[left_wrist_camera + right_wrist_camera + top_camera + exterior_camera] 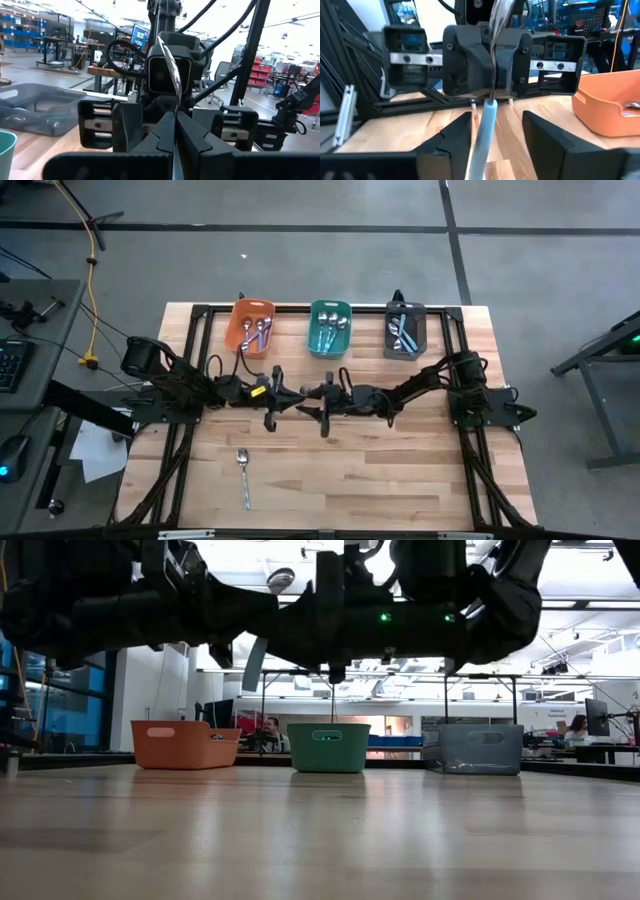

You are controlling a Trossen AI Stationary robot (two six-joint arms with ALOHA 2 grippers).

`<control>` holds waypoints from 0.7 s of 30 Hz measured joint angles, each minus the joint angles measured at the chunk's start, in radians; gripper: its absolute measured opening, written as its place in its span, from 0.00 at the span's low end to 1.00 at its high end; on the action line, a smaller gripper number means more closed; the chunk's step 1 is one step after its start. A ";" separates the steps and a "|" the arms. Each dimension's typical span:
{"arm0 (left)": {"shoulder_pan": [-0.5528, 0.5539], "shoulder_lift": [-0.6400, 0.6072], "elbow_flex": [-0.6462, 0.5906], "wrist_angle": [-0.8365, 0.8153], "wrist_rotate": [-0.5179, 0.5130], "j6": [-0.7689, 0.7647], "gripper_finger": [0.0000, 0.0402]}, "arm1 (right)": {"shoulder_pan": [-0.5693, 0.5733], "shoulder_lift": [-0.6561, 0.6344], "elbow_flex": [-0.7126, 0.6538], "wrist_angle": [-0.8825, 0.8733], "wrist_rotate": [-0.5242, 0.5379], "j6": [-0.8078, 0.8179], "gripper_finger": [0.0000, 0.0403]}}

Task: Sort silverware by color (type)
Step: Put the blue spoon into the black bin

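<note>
My left gripper (175,127) hovers over the middle of the table (283,398), shut on a spoon with a light blue handle (484,131). Its shiny bowl (169,65) sticks up above the fingers. My right gripper (495,120) faces it closely (318,398) and is open. Its fingers stand on either side of the blue handle without plainly touching it. A second spoon (243,472) lies flat on the table near the front edge. More spoons rest in the orange bin (252,327), the teal bin (329,328) and the dark grey bin (405,330). My left gripper pinches the spoon between its two fingers at the thin metal neck (492,92), just above where the blue handle starts. The spoon is lifted clear of the table. It is tilted, with the bowl up and the handle (487,112) slanting down to the left.
The three bins stand in a row along the table's far edge (327,747). Black frame rails (200,330) run along the table's left, right and far sides. Bare wood (380,470) shows in front of the arms. People sit at desks in the room beyond (268,732).
</note>
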 joint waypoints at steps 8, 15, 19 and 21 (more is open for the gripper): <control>-0.002 0.000 0.000 -0.002 0.005 0.007 0.00 | 0.019 0.000 0.010 -0.025 0.003 -0.064 0.04; -0.001 0.000 -0.002 -0.022 0.010 0.033 0.08 | 0.020 -0.036 0.010 -0.162 0.027 -0.062 0.04; 0.003 0.000 -0.032 -0.016 -0.036 0.070 0.15 | 0.021 -0.121 0.009 -0.313 0.072 -0.087 0.02; 0.010 0.000 -0.049 -0.013 -0.061 0.078 0.18 | 0.021 -0.179 0.010 -0.399 0.077 -0.085 0.03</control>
